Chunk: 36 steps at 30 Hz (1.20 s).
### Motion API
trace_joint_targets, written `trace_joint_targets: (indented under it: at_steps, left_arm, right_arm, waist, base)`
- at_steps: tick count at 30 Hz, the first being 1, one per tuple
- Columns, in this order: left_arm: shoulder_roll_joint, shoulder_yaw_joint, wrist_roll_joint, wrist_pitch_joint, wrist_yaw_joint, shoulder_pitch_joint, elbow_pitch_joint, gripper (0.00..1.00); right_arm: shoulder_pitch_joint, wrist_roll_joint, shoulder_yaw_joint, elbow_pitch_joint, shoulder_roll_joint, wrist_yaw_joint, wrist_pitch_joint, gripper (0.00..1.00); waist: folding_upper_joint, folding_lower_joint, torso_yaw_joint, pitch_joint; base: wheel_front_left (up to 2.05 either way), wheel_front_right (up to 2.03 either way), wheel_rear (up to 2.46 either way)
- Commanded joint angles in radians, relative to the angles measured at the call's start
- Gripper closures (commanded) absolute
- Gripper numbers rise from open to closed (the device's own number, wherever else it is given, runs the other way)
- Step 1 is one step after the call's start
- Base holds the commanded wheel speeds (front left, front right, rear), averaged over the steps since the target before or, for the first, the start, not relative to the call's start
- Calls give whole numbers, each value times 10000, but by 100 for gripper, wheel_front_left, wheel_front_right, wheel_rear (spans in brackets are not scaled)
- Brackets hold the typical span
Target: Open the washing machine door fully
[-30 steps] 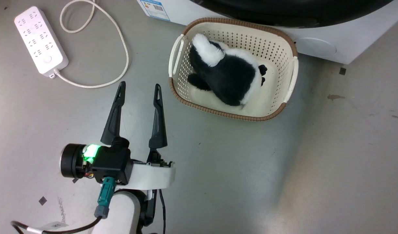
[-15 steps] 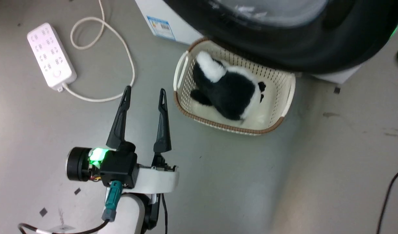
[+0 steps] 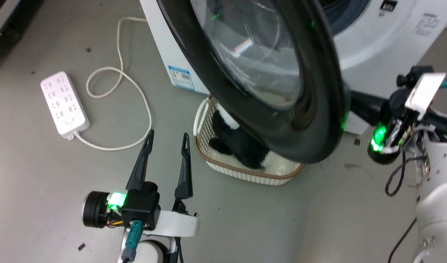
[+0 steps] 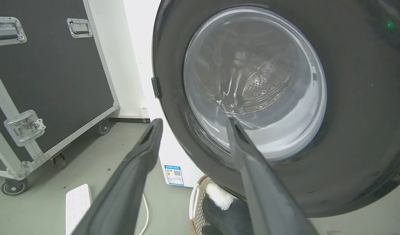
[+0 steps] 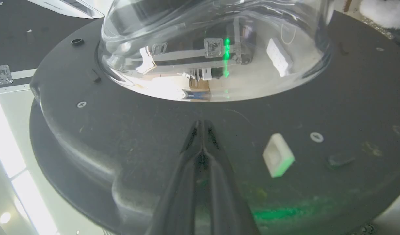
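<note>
Head view shows me the washing machine door (image 3: 318, 109), a glossy black disc with a bulging clear glass bowl, swung out from the white washing machine (image 3: 373, 44) above a cream perforated basket (image 3: 245, 175). My right gripper (image 5: 202, 125) has its fingers pinched together, tips at the door's matte inner face just below the bowl. My left gripper (image 3: 168, 134) is spread wide, apart from the door's outer side.

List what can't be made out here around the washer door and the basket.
Right gripper: in the head view the washing machine door hides its fingertips; touching it or not, unclear.
Plush toy: head view, the door covers most of it in the basket.
Label sticker: head view, print too small to read.
Washing machine: head view, top edge cuts off its opening.
</note>
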Motion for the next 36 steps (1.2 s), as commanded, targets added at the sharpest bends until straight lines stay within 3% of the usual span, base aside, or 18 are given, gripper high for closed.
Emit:
trace_joint_targets:
  at_steps: [1, 4, 9, 15, 21, 22, 23, 26, 30, 36]
  left_arm:
    - [40, 2, -52, -53, -56, 156, 39, 0]
    - [49, -11, -93, -53, -177, 320, 113, 0]
    - [67, -36, -101, -53, -324, 656, 204, 0]
    - [51, -83, -96, -53, -452, 847, 292, 0]
    - [48, -161, -57, -53, -588, 975, 509, 0]
    - [43, -112, -84, -53, -567, 990, 495, 0]
    - [40, -49, -115, -53, -552, 1003, 477, 0]
    - [27, 192, -374, -53, -649, 1071, 355, 0]
    - [61, 636, -501, -53, -746, 1131, 266, 0]
    - [122, 1231, -574, -53, -975, 1104, 133, 0]
  right_arm:
    - [278, 183, 134, -83, 52, -6, 165, 100]
    - [631, 1161, 1044, 16, 62, -6, 408, 100]
    - [1447, 3038, 3423, -291, 65, -6, 46, 100]
    - [2603, 4983, 6233, -1470, 67, -6, -1181, 100]
    - [3165, 5678, 7695, -2202, 67, -6, -2552, 100]
    - [3213, 5563, 7736, -2302, 67, -6, -2864, 82]
    - [3260, 5461, 7734, -2429, 37, -6, -3148, 0]
    - [3431, 5126, 7561, -2952, -282, -6, -4014, 0]
    - [3817, 3843, 7191, -4373, -1059, -6, -5917, 0]
    - [4682, 210, 7387, -7019, -2741, -6, -9518, 0]
  waist:
    - [0, 2, 50, -244]
    - [0, 2, 122, -479]
    - [0, 2, 223, -767]
    - [0, 2, 322, -920]
    - [0, 2, 263, -1140]
    - [0, 2, 236, -1198]
    - [0, 2, 203, -1257]
    - [0, 2, 37, -1458]
    - [0, 2, -291, -1683]
    - [0, 2, -919, -2001]
  base:
    - [0, 0, 0]
    - [0, 0, 0]
    - [0, 0, 0]
    - [0, 0, 0]
    - [0, 0, 0]
    - [0, 0, 0]
    - [0, 0, 0]
    - [0, 0, 0]
    - [0, 0, 0]
    - [0, 0, 0]
